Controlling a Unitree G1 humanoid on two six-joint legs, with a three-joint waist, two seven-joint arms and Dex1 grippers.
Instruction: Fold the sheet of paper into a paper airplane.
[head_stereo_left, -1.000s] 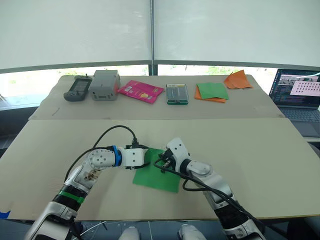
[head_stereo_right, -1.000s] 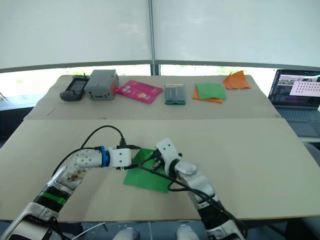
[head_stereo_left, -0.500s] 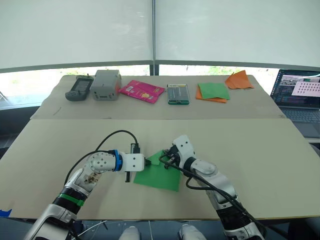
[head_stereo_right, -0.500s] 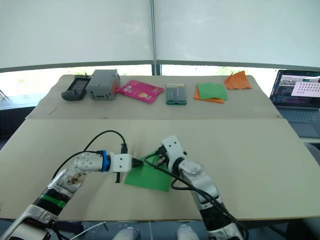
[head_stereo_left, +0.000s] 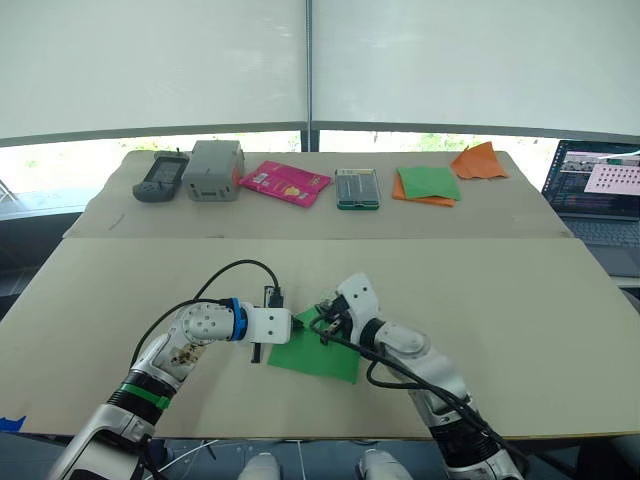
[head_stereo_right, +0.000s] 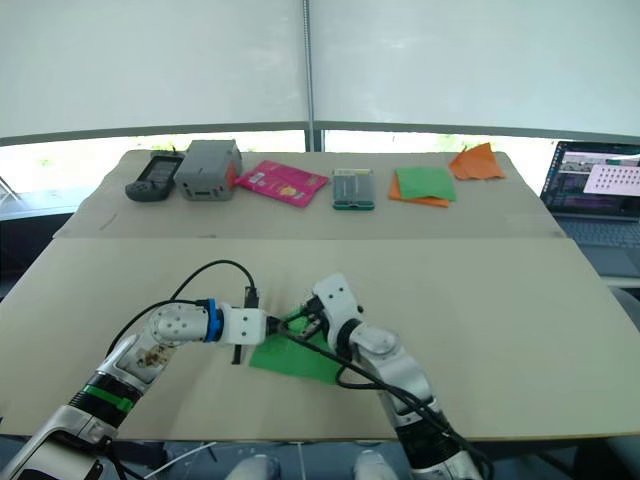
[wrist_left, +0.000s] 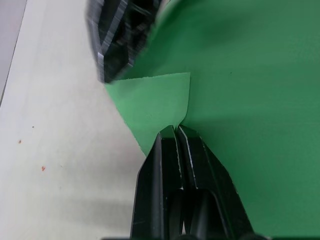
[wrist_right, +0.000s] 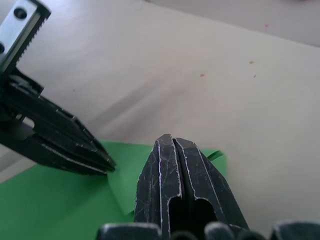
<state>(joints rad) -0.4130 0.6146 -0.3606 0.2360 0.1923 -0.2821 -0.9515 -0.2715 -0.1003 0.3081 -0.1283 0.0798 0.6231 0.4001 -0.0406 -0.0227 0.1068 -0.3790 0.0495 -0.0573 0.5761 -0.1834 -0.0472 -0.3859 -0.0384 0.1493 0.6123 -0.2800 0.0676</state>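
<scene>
Thin bright green creased sheet of paper (head_stereo_left: 318, 347) flat on near beige table (head_stereo_left: 520, 300), far-left corner now lifted versus a second back. Left gripper (wrist_left: 174, 131) clenched on that corner flap; right gripper (wrist_right: 172, 141) clenched, raised beside it. First fold barely begun.

Bare table (head_stereo_left: 520, 310) lies open around the sheet of paper (head_stereo_left: 320, 355); the far clutter seems well apart.
</scene>
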